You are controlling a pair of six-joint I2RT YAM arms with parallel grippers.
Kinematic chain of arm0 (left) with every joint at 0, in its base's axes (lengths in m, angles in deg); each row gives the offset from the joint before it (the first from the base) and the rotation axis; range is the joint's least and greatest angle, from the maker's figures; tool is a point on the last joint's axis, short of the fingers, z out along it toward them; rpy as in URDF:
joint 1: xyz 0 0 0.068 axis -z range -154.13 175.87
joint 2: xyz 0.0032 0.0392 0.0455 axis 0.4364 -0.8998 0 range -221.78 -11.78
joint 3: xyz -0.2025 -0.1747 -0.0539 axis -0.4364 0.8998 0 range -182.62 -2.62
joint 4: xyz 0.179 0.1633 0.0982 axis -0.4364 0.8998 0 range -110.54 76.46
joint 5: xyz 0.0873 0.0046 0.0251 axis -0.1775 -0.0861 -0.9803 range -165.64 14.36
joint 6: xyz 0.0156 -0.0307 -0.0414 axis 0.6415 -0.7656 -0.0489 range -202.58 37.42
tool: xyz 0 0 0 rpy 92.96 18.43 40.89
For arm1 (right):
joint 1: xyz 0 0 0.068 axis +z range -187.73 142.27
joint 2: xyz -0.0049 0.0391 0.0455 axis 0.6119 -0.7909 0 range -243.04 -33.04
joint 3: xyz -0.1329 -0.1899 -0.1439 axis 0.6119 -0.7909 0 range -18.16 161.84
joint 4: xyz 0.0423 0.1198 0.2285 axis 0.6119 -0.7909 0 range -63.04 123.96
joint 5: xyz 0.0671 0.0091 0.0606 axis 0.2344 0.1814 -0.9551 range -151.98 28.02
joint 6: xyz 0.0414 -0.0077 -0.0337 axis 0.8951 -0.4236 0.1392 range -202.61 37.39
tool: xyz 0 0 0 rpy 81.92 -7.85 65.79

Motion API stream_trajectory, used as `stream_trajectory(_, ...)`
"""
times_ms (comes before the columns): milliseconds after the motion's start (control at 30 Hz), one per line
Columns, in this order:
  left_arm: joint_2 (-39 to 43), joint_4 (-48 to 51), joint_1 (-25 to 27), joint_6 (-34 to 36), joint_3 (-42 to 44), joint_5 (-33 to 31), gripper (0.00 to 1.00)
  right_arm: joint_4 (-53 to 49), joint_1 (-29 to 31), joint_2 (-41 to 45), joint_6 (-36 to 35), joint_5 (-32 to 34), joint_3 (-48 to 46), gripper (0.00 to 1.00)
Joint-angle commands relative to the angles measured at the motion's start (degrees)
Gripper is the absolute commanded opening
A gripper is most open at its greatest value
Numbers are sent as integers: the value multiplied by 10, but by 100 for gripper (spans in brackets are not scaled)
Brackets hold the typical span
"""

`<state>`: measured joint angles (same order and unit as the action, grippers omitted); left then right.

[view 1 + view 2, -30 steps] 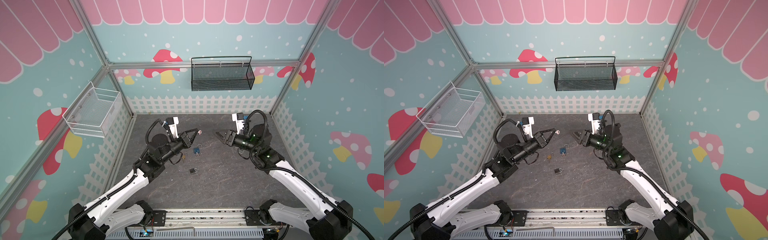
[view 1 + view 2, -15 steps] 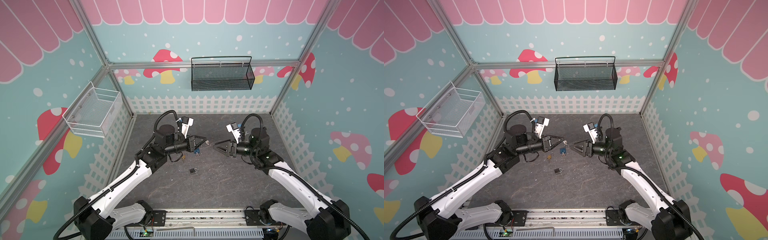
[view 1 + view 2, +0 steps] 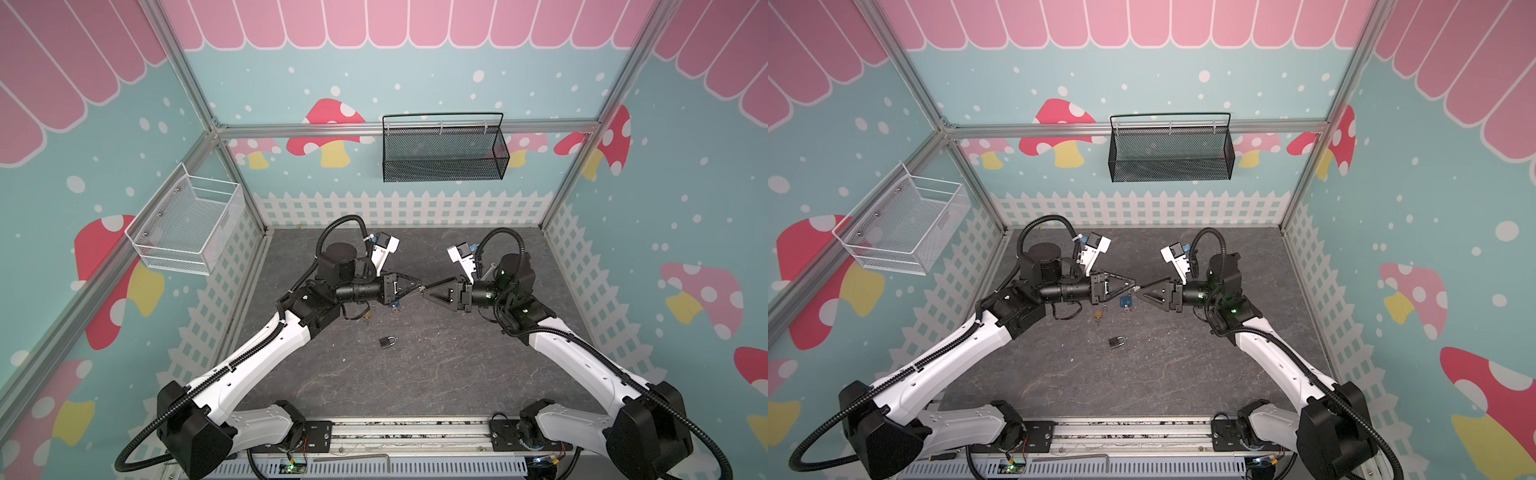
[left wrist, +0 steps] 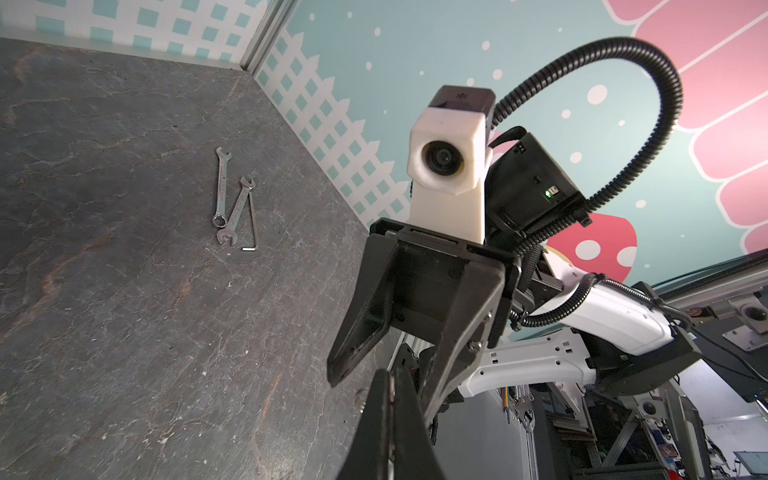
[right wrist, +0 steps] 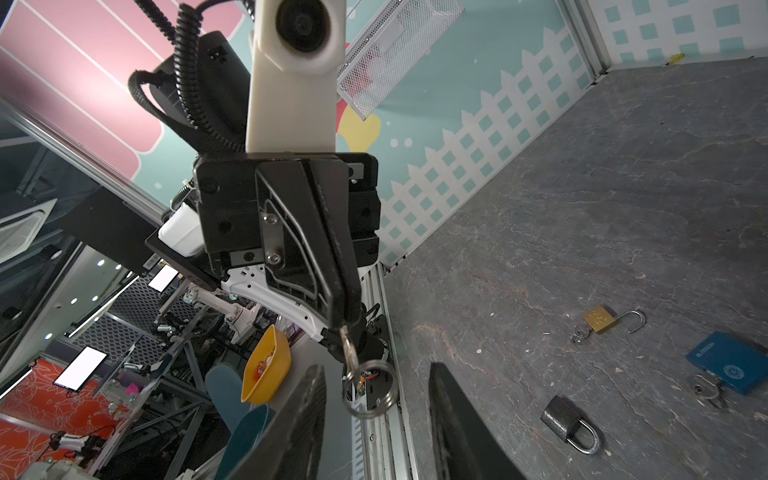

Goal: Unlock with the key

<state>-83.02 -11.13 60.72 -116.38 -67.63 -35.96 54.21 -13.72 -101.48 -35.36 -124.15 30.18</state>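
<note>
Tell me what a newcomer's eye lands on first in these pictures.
Two arms meet tip to tip above the middle of the floor: the left gripper pinches a key whose ring dangles, and the right gripper stands open either side of that ring. On the floor near them lie three padlocks: a black padlock, a blue padlock and a brass padlock with its shackle swung open.

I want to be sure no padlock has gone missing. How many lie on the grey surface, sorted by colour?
Brass padlock: 1
Blue padlock: 1
Black padlock: 1
Total: 3
</note>
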Motion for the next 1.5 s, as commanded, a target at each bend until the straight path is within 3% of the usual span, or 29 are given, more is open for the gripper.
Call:
stream_trajectory(0, -10, 8, -1, 17, -20, 18, 0, 39, 2, -3, 9, -22, 0, 37)
stream_trajectory(967, -17, 10, 0, 24, -26, 24, 0, 49, 1, -2, 10, -16, -7, 0)
stream_trajectory(1000, -17, 10, -1, 23, -26, 23, 4, 47, 1, 1, 11, -14, -9, 0)
stream_trajectory(1100, -10, 8, -7, 22, -15, 16, 31, 19, 0, 9, 5, 0, -16, 0)
stream_trajectory(1167, 0, 9, -15, 16, 6, 3, 39, -23, -1, 17, -14, 18, -20, 0)
stream_trajectory(1267, 20, 11, -29, -4, 49, -26, 46, -86, -2, 38, -46, 60, -36, 0)
stream_trajectory(1467, 39, 80, -29, -8, 115, -152, 52, -145, -1, 78, -62, 142, -97, 0)
